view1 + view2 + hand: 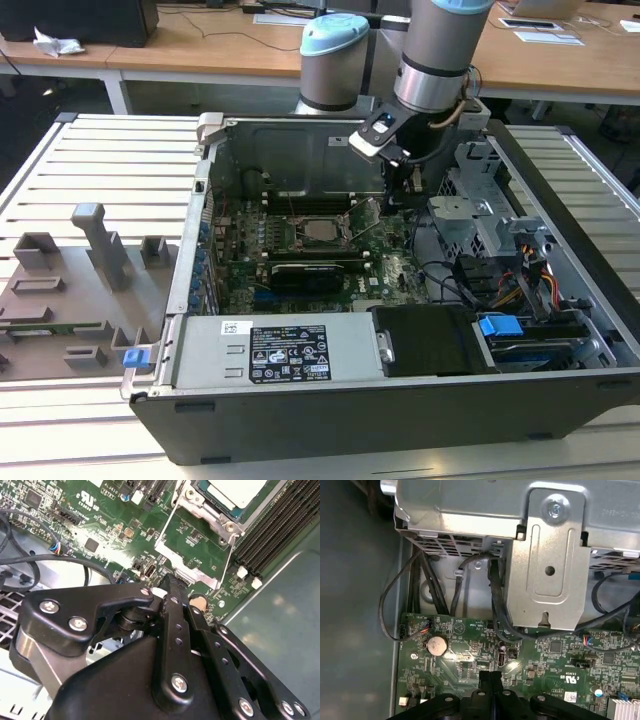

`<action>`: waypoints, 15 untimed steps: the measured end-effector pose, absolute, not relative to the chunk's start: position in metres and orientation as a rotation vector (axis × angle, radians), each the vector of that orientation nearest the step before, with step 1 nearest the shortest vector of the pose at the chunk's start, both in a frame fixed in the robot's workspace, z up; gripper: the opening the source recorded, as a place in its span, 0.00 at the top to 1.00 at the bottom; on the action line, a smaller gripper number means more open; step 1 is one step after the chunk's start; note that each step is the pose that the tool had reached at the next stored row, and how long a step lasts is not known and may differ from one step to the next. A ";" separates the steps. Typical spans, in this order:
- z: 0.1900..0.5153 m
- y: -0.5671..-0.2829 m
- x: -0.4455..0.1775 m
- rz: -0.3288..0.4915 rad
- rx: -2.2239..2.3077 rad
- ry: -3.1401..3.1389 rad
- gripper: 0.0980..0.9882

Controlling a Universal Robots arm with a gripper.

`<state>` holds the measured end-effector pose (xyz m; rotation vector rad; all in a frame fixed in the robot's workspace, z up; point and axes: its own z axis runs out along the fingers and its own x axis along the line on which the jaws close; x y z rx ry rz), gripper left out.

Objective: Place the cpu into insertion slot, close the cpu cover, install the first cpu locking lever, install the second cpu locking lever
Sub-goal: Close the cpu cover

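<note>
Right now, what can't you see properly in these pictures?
The cpu: second wrist view, cut off by the picture's edge.
Whether the gripper pinches anything: second wrist view, its own black links cover the fingertips' contact.
The green board beneath the gripper: first wrist view, hidden behind the fingers.
The insertion slot contacts: exterior view, the cpu sits over them.

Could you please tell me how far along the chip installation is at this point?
Done: the chip lies in its socket. In hand: the shut hand holds nothing and sits at the free edge of the cover, which looks swung open, with board showing through its opening. Left: closing the cover and both locking steps.
</note>
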<state>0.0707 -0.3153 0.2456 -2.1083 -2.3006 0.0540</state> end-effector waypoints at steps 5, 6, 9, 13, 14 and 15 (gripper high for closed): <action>0.245 -0.315 0.060 0.050 -2.107 -2.299 0.99; 0.245 -0.315 0.059 0.050 -2.107 -2.299 0.99; 0.245 -0.315 0.057 0.050 -2.107 -2.299 0.99; 0.245 -0.315 0.053 0.050 -2.107 -2.299 0.99; 0.245 -0.315 0.052 0.050 -2.107 -2.299 0.99; 0.245 -0.315 0.051 0.050 -2.107 -2.299 0.99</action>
